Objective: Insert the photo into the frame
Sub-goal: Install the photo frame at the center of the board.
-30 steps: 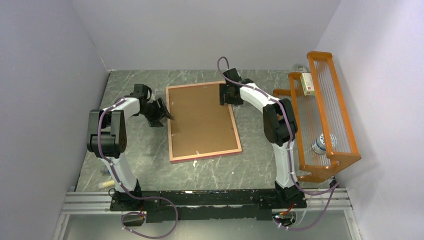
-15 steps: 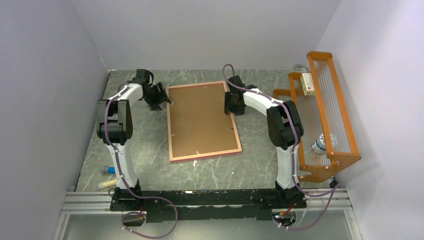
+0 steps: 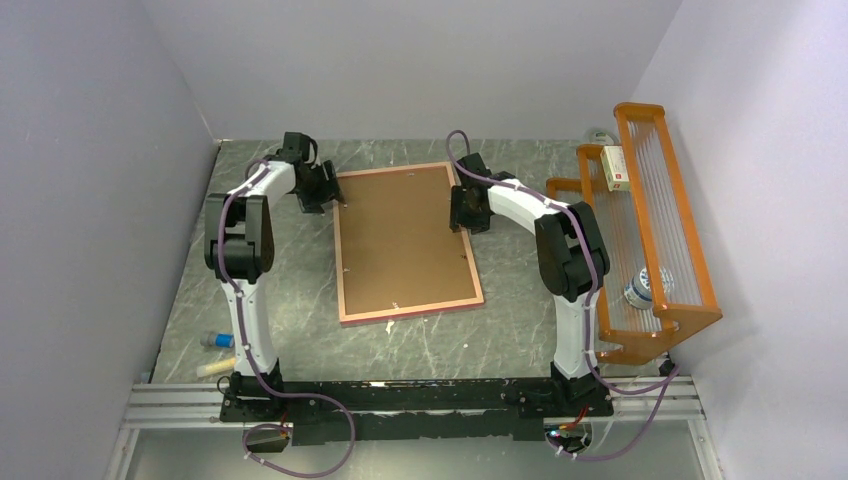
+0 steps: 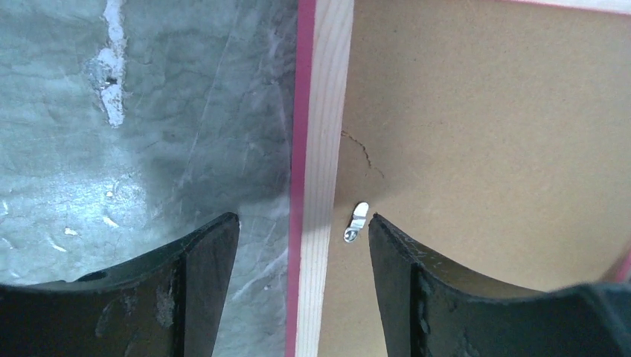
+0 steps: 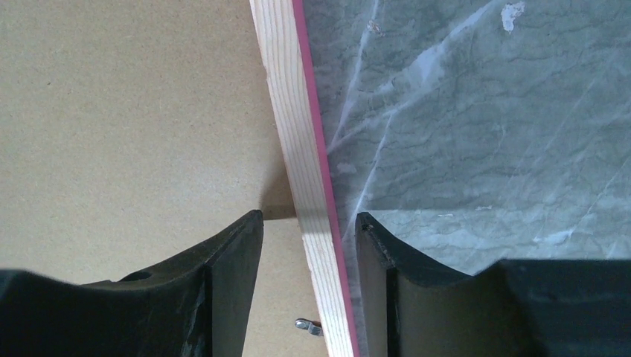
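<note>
The frame (image 3: 344, 262) lies face down on the table, pale wood back up, pink edge showing, with the brown backing board (image 3: 400, 238) in it. The photo is hidden. My left gripper (image 3: 334, 197) is open, its jaws straddling the frame's left rail (image 4: 321, 149) near the far corner; a small metal clip (image 4: 358, 222) lies between rail and inner finger. My right gripper (image 3: 462, 215) is open and straddles the right rail (image 5: 298, 141); another metal clip (image 5: 309, 325) shows on its inner side. I cannot tell whether the fingers touch the frame.
An orange wire rack (image 3: 648, 230) stands along the right side, holding a small box (image 3: 615, 167) and a tin (image 3: 645, 287). Small items (image 3: 217, 340) lie at the near left. Walls close in on the left, back and right.
My left gripper moved toward the far left corner of the frame and now straddles its left rail. My right gripper shifted a little nearer along the right rail. The frame stayed put.
</note>
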Controlling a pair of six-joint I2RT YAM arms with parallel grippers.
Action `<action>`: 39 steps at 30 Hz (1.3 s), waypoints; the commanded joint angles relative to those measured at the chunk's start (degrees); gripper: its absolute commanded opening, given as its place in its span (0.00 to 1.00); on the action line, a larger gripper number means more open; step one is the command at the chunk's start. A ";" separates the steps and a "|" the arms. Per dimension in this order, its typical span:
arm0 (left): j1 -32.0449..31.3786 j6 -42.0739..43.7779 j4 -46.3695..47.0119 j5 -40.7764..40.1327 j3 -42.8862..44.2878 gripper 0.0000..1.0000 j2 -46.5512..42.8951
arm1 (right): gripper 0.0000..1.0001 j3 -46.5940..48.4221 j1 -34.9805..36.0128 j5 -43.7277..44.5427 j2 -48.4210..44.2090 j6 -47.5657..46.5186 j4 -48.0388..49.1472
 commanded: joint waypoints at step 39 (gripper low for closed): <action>-4.66 5.77 -7.48 -9.10 3.59 0.24 1.78 | 0.43 -4.76 -0.33 -1.33 -3.45 -0.70 5.34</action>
